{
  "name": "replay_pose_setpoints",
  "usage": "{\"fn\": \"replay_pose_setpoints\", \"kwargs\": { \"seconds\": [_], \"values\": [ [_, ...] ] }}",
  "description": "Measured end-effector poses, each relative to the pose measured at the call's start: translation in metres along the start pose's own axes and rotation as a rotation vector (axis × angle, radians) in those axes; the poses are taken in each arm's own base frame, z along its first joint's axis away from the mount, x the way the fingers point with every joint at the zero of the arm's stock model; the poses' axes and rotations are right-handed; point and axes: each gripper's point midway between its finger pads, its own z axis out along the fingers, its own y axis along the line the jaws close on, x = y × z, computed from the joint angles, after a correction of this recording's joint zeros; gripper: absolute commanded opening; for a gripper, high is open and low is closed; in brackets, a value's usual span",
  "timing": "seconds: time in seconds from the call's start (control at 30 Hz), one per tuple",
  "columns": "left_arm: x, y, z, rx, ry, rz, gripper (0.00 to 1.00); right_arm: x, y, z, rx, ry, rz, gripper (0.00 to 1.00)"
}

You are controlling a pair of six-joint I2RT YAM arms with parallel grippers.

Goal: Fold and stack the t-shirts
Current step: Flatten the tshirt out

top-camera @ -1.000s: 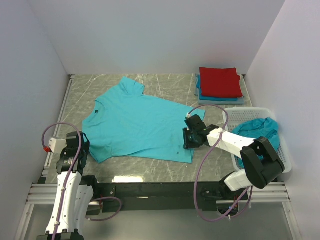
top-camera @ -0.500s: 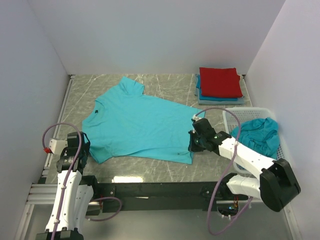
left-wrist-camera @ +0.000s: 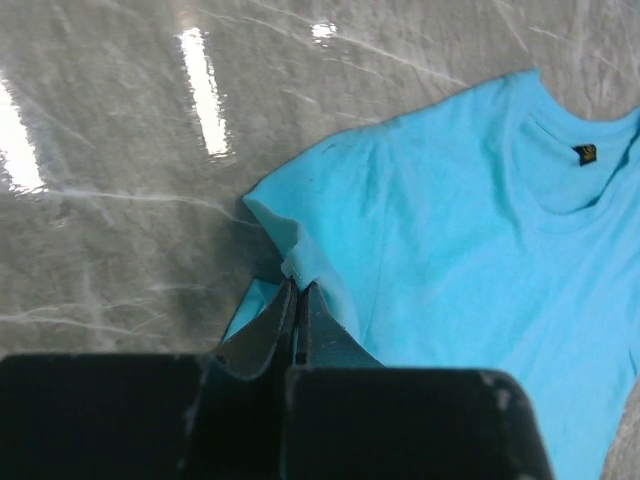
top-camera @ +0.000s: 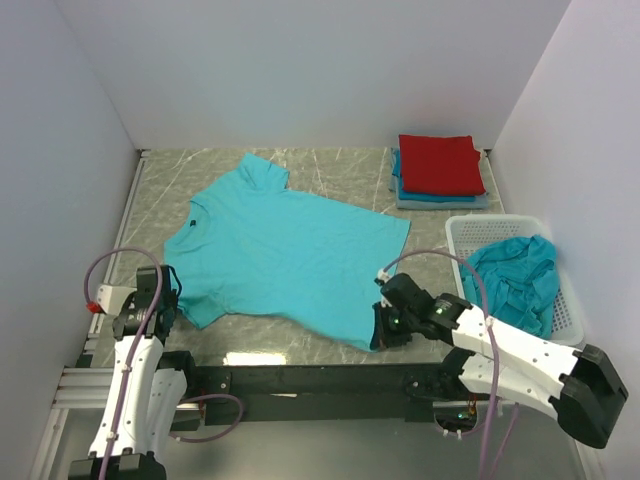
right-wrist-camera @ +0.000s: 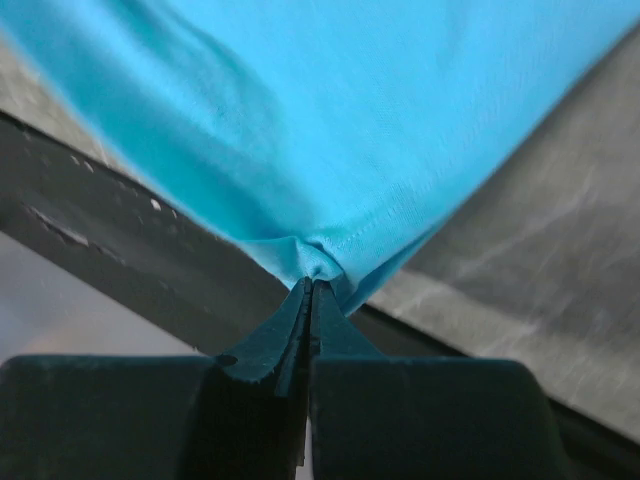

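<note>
One shirt lies flat on the table; left gripper clamped on its sleeve, right gripper clamped on its hem corner; shirt still being pulled straight, fold not started; next, both grippers let go of the shirt

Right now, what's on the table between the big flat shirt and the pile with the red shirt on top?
Nothing: between the spread turquoise t-shirt and the folded stack only bare marble table shows, in the top view.
</note>
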Motion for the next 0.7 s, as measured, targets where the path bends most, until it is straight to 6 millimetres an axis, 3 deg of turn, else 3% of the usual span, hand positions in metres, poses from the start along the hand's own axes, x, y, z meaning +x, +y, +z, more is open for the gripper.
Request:
{"fn": "replay_pose_setpoints", "kwargs": {
  "seconds": [0.2,0.3,0.33,0.37,0.4,0.43,0.47,0.5,0.53,0.57,0.7],
  "values": [
    [-0.005,0.008,0.0,-0.052,-0.028,-0.019,0.01,0.034,-0.013,-0.001,0.044,0.068,0.084,0.03],
    [-0.007,0.013,0.001,-0.077,-0.04,-0.027,0.09,0.045,-0.017,-0.001,0.05,0.084,0.111,0.1],
    [-0.007,0.014,0.001,-0.083,-0.041,-0.031,0.28,0.047,-0.018,-0.001,0.056,0.09,0.12,0.15],
    [-0.007,0.016,0.0,-0.09,-0.043,-0.034,0.41,0.049,-0.019,-0.001,0.064,0.097,0.131,0.32],
    [-0.008,0.017,0.0,-0.096,-0.044,-0.037,0.54,0.05,-0.02,-0.001,0.07,0.101,0.138,0.41],
    [-0.008,0.017,-0.001,-0.094,-0.046,-0.047,0.74,0.052,-0.021,-0.001,0.077,0.105,0.143,0.48],
    [-0.009,0.016,-0.002,-0.088,-0.047,-0.057,0.82,0.053,-0.023,-0.002,0.089,0.107,0.15,0.59],
    [-0.01,0.015,-0.004,-0.076,-0.048,-0.074,0.98,0.054,-0.025,-0.002,0.104,0.106,0.155,0.64],
    [-0.012,0.014,-0.007,-0.063,-0.051,-0.078,0.99,0.054,-0.029,-0.003,0.126,0.103,0.162,0.68],
    [-0.013,0.011,-0.01,-0.05,-0.051,-0.091,0.99,0.054,-0.033,-0.005,0.146,0.097,0.166,0.8],
    [-0.031,-0.004,-0.034,0.027,-0.075,-0.135,0.99,0.035,-0.034,-0.02,0.196,0.015,0.168,0.86]
  ]
}}
